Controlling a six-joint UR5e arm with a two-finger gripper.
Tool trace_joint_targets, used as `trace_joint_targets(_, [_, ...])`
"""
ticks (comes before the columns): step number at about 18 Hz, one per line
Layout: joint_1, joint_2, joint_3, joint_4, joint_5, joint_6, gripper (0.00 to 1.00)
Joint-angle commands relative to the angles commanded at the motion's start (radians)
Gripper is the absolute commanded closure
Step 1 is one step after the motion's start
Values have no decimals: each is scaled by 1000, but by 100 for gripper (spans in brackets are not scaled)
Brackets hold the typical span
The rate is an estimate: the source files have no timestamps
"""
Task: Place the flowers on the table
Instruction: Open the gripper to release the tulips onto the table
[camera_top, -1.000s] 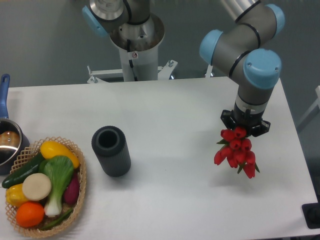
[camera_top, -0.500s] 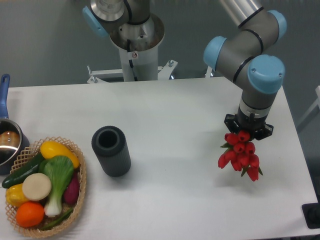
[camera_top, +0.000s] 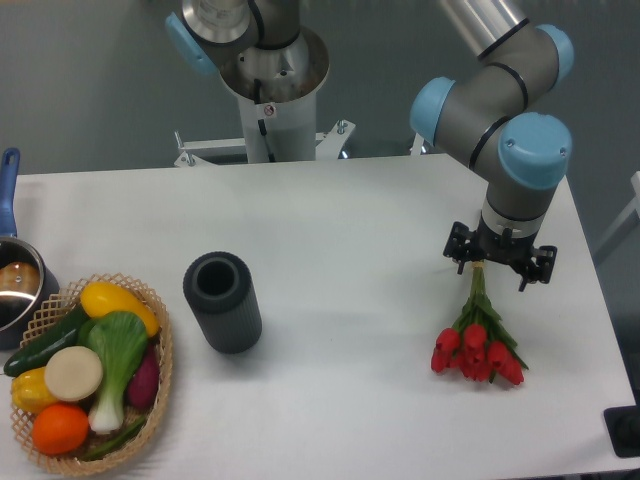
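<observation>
A bunch of red tulips (camera_top: 478, 350) lies flat on the white table (camera_top: 350, 230) at the right. Its green stems (camera_top: 481, 297) point away from the camera towards my gripper (camera_top: 497, 264). The gripper hangs straight above the stem ends with its fingers (camera_top: 459, 251) spread wide apart. It is open and holds nothing. The flower heads rest nearer the table's front edge.
A dark grey cylindrical vase (camera_top: 222, 301) stands upright left of centre. A wicker basket (camera_top: 160, 385) with several vegetables sits at the front left, with a pot (camera_top: 15, 290) behind it. A robot base (camera_top: 268, 90) stands at the back. The table's right edge is near the flowers.
The flowers went from hanging in the shut gripper to lying on the table. The gripper's fingers have spread open and let go of the stems.
</observation>
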Motion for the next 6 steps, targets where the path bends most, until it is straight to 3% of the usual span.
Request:
trace_joint_targets(2, [28,5,-8,46,-2,9,0])
trace_joint_targets(6, [66,3,-9,52,0,49,0])
